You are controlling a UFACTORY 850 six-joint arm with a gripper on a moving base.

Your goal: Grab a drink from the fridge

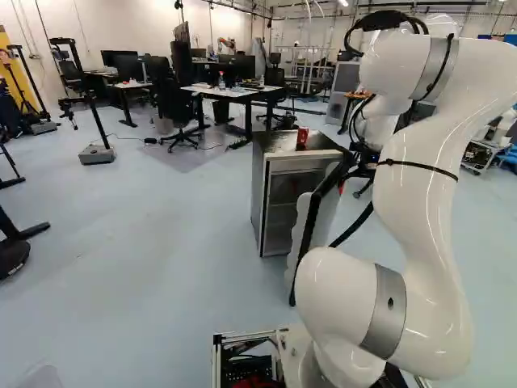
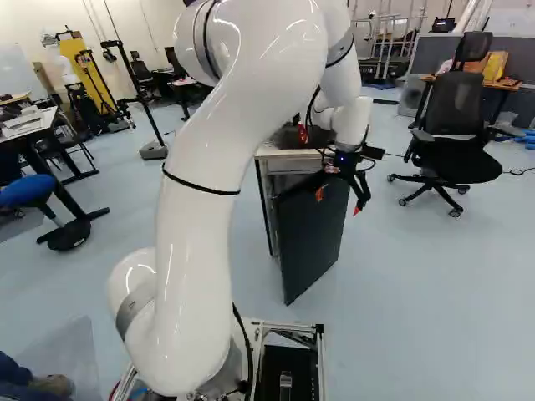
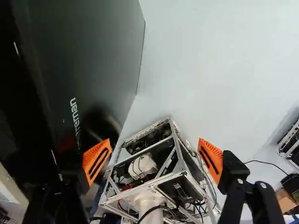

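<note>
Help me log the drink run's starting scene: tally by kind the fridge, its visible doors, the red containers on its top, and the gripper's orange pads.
Grey box-shaped fridge: 1
Flat fridge door with dark outer face, swung open: 1
Small red container on top: 1
Orange pads on the black two-finger gripper: 2
Total: 5

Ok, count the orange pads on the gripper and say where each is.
2. One orange pad is on the side of the gripper nearer the fridge door; the other orange pad faces it across an open gap.

Black office chair (image 2: pixel 454 104), blue stool (image 2: pixel 27 190), white-topped desk (image 1: pixel 212 91)
</note>
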